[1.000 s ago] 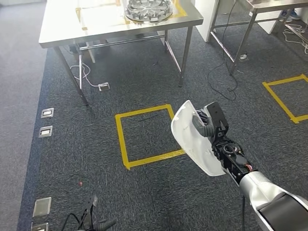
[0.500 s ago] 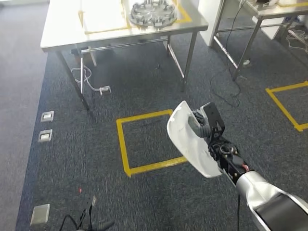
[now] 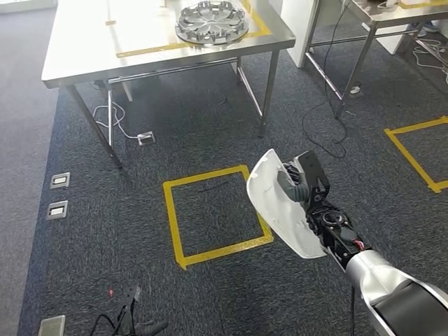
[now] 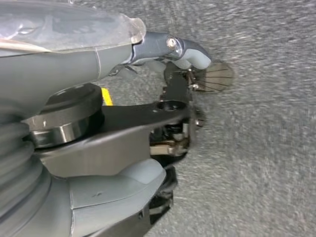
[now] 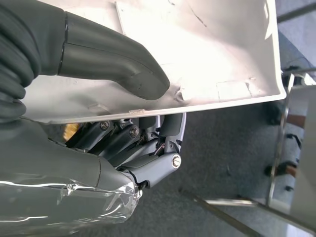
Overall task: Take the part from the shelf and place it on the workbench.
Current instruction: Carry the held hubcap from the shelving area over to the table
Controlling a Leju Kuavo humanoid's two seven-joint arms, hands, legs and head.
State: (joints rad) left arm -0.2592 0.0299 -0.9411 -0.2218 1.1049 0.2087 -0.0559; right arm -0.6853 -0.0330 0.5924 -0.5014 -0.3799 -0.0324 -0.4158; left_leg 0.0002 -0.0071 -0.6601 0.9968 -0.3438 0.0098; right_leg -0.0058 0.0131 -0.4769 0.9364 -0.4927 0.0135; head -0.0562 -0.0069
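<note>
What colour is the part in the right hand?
White, a plain curved shell gripped by the right hand. Shows best in the head view.

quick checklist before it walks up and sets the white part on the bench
1. Grip on the white part: ok; the right hand holds it, thumb pressed on the inner face, fingers underneath.
2. Part off the floor: ok; it is carried above the carpet.
3. Landing spot: ok; the workbench has bare surface left of the round metal plate.
4. Path: cannot tell; cables lie under the bench, and one lies on the carpet near the robot.
5. Left hand: ok; it holds nothing.
</note>
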